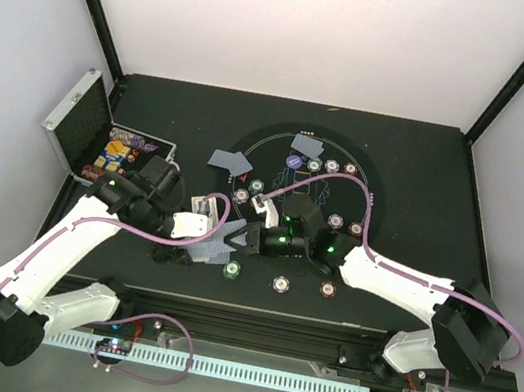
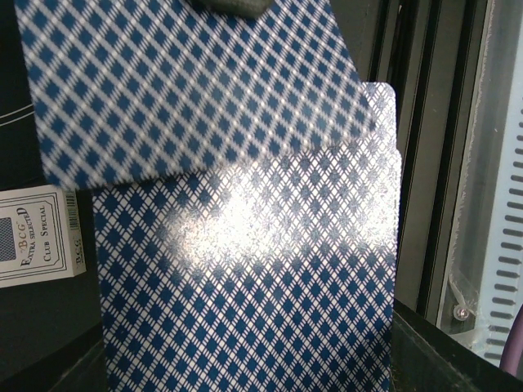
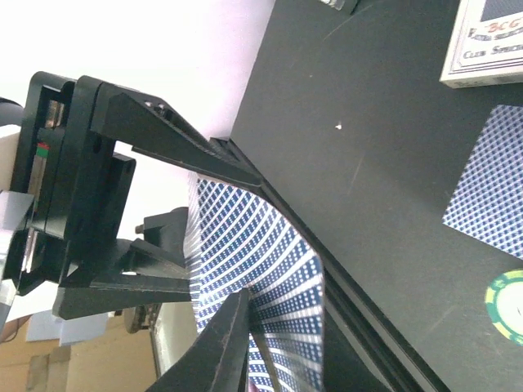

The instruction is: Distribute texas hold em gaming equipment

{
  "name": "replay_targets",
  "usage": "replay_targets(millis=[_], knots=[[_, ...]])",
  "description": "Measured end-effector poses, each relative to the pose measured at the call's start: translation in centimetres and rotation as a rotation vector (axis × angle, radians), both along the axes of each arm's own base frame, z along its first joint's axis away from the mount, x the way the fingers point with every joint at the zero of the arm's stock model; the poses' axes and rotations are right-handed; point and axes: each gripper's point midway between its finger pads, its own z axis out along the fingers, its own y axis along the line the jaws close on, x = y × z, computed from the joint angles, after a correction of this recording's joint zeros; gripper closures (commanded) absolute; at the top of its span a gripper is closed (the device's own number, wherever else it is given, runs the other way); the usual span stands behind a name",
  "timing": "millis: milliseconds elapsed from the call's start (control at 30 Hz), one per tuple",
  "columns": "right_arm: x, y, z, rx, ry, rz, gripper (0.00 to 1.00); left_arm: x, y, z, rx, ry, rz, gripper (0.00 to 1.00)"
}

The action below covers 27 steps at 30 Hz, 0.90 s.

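Found the left pincer (image 1: 215, 249) clamped shut on a fanned stack of playing cards (image 2: 245, 269), their blue-checked backs filling its own camera, held over the near left rim of the mat. Saw the right pincer (image 1: 252, 238) close up to that fan from the right, one finger (image 3: 225, 343) against the cards. Could not tell whether closed on a card or only narrowed beside it. Noted a white card box (image 2: 37, 237) lying on the dark surface near the held fan. Saw striped poker chips (image 1: 280, 284) spread singly over the round black mat (image 1: 276, 148), a red triangle marker (image 1: 241, 180) toward its left side, and loose cards (image 1: 230, 162) at its far left edge. Saw an open silver case (image 1: 77, 123) at the far left of the black table (image 1: 420, 163). Made out plain white walls (image 1: 272, 25) on the left, right and far sides.
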Motion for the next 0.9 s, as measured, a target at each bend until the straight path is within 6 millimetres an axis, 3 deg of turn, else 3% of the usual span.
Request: replay_targets(millis=[333,567,767,900], knots=[[1.9,-2.5,0.1,-0.045,-0.021,-0.063,0.94,0.0,0.0,0.0,-0.001,0.0,0.0,0.98],[6.0,-8.1,-0.3,-0.076,-0.044,-0.207,0.98,0.0,0.0,0.0,-0.001,0.0,0.0,0.98],[9.3,-12.4,-4.3,-0.206,-0.018,-0.297,0.98,0.0,0.0,0.0,-0.001,0.0,0.0,0.98],[10.3,-14.3,-8.8,-0.34,0.046,-0.308,0.99,0.0,0.0,0.0,-0.001,0.0,0.0,0.98]])
